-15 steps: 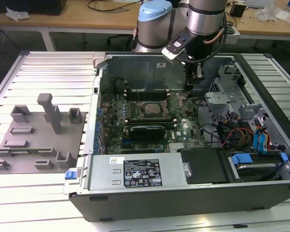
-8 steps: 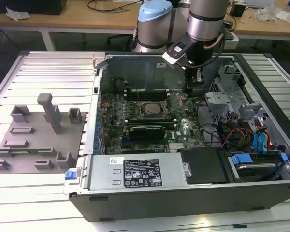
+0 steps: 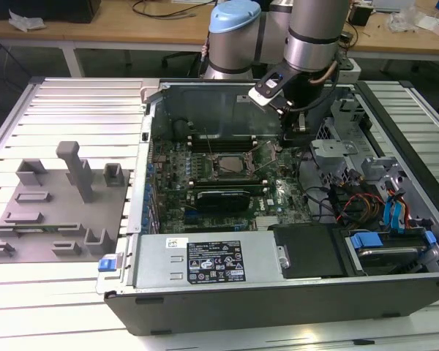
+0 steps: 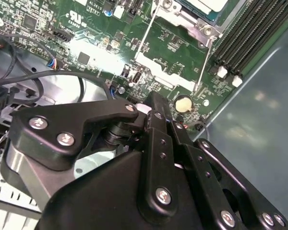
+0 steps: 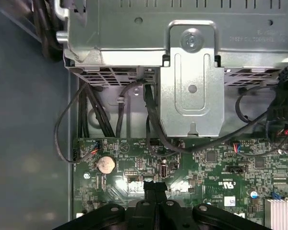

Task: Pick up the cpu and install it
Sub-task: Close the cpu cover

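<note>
**Green board, black pincer, silver and blue around them**

The motherboard (image 3: pixel 278 194) is deep green, speckled with small black chips and fine silver traces. In the second wrist view the cpu (image 4: pixel 206 4) shows a silver-white top, and the pincer (image 4: pixel 153 108) is matt black dotted with bright silver screws. The arm (image 3: pixel 318 36) is brushed silver with a pale blue cap (image 3: pixel 234 18). The power supply (image 3: pixel 161 256) is silver-grey and carries a white label (image 3: pixel 212 263). Blue tabs (image 3: pixel 366 240) and orange-red cables (image 3: pixel 355 201) colour the drive bay. The plastic fixture (image 3: pixel 55 212) is plain mid-grey on the pale silver, ribbed desk (image 3: pixel 73 102). In the first wrist view a dull silver-grey bracket (image 5: pixel 192 96) sits among black cables (image 5: pixel 153 120), with a cream-silver coin cell (image 5: pixel 105 164).
</note>
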`<move>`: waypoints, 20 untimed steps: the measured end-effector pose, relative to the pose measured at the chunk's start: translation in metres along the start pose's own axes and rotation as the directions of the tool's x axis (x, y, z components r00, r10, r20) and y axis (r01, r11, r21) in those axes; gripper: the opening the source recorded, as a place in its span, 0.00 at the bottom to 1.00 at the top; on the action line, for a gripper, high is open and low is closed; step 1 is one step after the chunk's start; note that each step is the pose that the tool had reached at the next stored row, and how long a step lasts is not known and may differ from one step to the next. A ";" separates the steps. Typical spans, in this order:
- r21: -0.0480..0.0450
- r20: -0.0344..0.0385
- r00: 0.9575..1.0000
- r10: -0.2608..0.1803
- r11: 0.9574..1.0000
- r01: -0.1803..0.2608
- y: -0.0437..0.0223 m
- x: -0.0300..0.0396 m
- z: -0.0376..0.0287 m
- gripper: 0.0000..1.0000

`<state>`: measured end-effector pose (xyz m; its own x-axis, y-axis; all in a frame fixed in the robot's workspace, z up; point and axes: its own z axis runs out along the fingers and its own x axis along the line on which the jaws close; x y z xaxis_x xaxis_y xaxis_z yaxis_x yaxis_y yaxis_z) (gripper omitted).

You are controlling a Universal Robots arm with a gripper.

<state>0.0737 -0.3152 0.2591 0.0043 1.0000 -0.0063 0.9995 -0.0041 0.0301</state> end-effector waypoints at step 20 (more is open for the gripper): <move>0.021 -0.003 1.000 0.000 1.000 0.000 -0.0060 0.0001 0.0199 0.11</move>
<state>0.0683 -0.3151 0.2390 0.0039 1.0000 -0.0033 1.0000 -0.0039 0.0087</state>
